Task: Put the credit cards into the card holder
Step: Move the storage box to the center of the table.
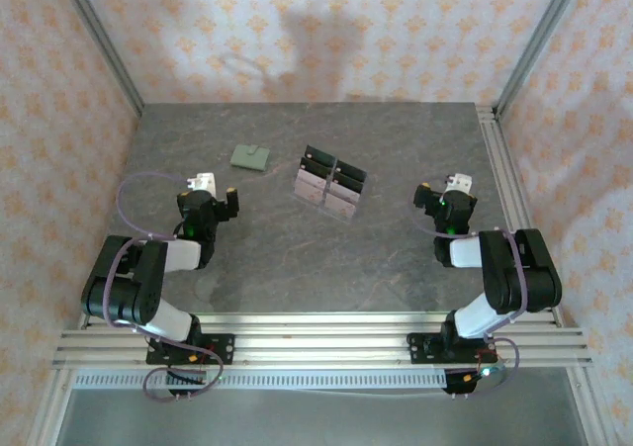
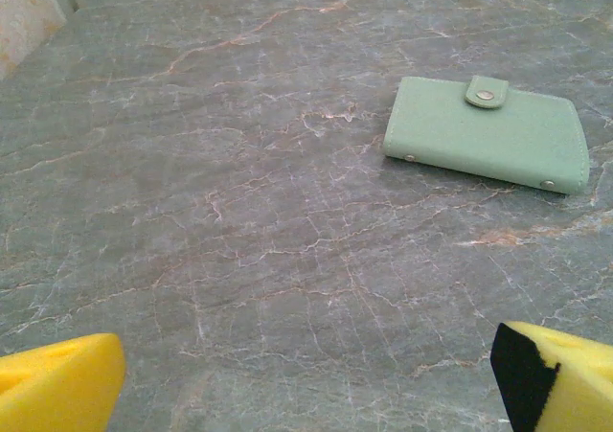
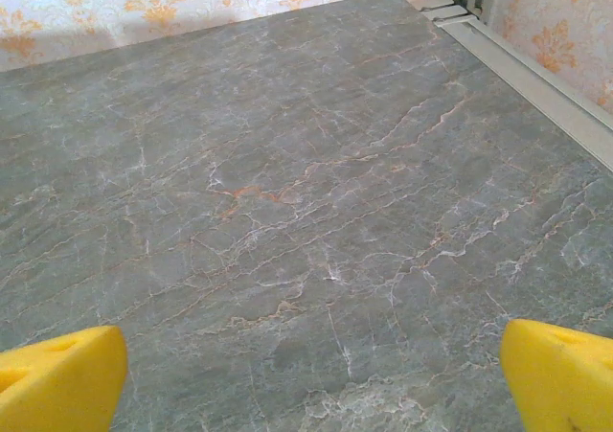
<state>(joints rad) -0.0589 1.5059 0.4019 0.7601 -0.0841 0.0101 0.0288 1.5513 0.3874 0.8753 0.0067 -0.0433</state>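
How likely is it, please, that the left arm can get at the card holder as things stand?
Probably yes: the left gripper is open, the closed card holder lies ahead to its right, and bare table lies between them.

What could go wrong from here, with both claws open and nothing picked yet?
1. The card holder lies snapped shut; opening it may just slide it across the table.
2. The credit cards sit thin and close together in the stand; a pinch could catch the stand or two cards.

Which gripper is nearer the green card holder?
The left gripper: the card holder lies just ahead of it, while the right gripper sits far off, beyond the clear stand.
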